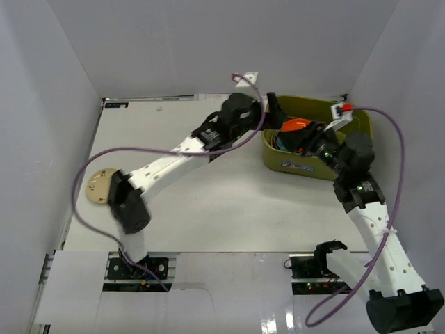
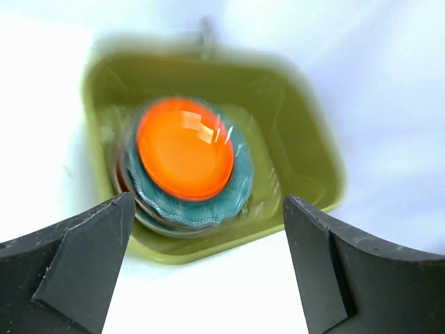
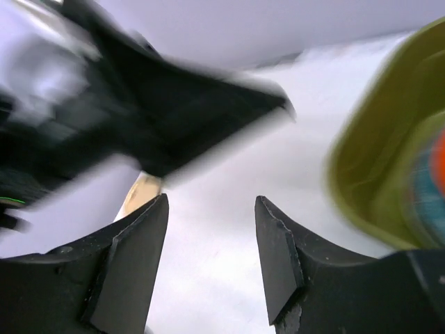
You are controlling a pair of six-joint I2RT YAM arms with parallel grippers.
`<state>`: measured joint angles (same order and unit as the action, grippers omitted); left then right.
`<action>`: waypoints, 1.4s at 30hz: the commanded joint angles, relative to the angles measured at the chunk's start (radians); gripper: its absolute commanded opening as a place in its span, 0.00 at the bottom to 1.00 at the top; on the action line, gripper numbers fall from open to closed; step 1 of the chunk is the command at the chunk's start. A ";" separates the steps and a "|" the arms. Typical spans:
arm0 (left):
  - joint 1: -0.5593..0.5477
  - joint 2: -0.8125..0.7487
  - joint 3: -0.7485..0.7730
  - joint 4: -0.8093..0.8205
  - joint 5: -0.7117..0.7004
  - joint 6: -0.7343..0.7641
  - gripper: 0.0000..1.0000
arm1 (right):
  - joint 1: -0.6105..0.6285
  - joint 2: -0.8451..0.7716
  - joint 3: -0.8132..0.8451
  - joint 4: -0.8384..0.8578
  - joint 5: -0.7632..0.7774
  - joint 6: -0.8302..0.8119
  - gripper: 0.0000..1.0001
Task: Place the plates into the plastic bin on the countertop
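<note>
The olive-green plastic bin point(image 1: 314, 104) stands at the back right of the white countertop point(image 1: 229, 202). It holds a stack of plates: an orange plate point(image 2: 184, 147) on top, a teal scalloped plate point(image 2: 240, 182) under it, and other rims below that are blurred. A beige plate point(image 1: 101, 186) lies flat at the table's left edge, and its edge shows in the right wrist view point(image 3: 139, 196). My left gripper point(image 1: 273, 111) is open and empty, above the bin's left rim point(image 2: 208, 250). My right gripper point(image 1: 300, 139) is open and empty, above the bin's front left part.
Pale walls enclose the table on three sides. My left arm point(image 3: 139, 104) crosses blurred in front of the right wrist camera. A purple cable point(image 1: 90, 174) loops over the table beside the left arm. The bin's front wall carries a small label point(image 1: 295, 165).
</note>
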<state>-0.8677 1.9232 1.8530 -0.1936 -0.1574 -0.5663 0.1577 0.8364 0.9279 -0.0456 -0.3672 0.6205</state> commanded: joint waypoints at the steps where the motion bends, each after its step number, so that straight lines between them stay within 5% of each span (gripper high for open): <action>1: 0.007 -0.495 -0.244 0.143 -0.155 0.176 0.98 | 0.234 0.088 -0.040 0.096 0.161 -0.007 0.59; 5: 0.009 -0.895 -0.548 0.099 -0.248 0.187 0.98 | 0.587 0.309 -0.018 0.213 0.301 -0.001 0.60; 9: 0.006 -1.247 -0.710 -0.137 -0.342 0.103 0.98 | 0.774 0.669 0.156 0.308 0.361 0.016 0.61; 13: 0.007 -1.397 -0.771 -0.304 -0.366 0.057 0.98 | 0.845 0.993 0.358 0.328 0.324 0.053 0.62; 20: 0.007 -1.507 -0.842 -0.540 -0.456 -0.012 0.98 | 0.899 1.550 1.102 0.137 0.312 0.166 0.61; 24: 0.007 -1.532 -0.899 -0.569 -0.475 -0.029 0.98 | 0.899 1.798 1.325 0.139 0.300 0.312 0.60; 33: 0.007 -1.540 -0.968 -0.573 -0.557 -0.040 0.98 | 0.927 1.984 1.447 0.257 0.303 0.536 0.57; 42: 0.009 -1.393 -0.948 -0.482 -0.752 -0.106 0.96 | 0.892 1.602 0.959 0.480 0.300 0.386 0.52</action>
<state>-0.8616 0.4618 0.8761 -0.7605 -0.8078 -0.6739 1.0744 2.6125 1.9823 0.3611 -0.0811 1.0920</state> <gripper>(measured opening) 0.962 0.525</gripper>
